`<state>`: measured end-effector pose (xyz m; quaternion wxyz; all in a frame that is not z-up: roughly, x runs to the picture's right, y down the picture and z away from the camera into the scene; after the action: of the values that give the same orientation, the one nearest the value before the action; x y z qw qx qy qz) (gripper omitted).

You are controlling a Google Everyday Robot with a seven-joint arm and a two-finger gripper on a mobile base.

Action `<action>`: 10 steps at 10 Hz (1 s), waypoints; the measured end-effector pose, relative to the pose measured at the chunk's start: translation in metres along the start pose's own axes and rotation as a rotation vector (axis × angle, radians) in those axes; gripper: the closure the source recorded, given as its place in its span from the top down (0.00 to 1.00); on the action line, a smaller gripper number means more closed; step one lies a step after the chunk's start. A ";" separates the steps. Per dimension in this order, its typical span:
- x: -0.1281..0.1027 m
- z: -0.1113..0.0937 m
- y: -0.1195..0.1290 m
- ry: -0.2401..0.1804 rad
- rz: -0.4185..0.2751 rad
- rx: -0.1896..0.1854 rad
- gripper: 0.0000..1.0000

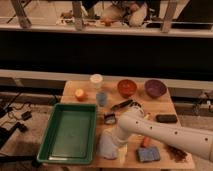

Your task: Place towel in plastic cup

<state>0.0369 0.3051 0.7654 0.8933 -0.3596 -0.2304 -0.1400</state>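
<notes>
While pincer (pixel 116 142) hovers near one towel (pixel 106 147), one tray (pixel 75 105)

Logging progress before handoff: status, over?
Gripper open, low beside the towel at the front of the table. Towel not in plastic cup. Small dark item lies between them.

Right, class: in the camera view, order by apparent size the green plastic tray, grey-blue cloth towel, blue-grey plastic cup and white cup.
1. green plastic tray
2. grey-blue cloth towel, gripper right beside it
3. blue-grey plastic cup, white cup: alike
</notes>
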 end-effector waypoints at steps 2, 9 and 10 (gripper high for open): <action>0.003 0.004 -0.001 -0.009 -0.001 -0.003 1.00; 0.006 0.010 0.003 -0.022 -0.011 -0.018 1.00; 0.006 0.011 0.004 -0.023 -0.012 -0.018 1.00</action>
<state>0.0401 0.3148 0.7734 0.8865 -0.3679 -0.2414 -0.1432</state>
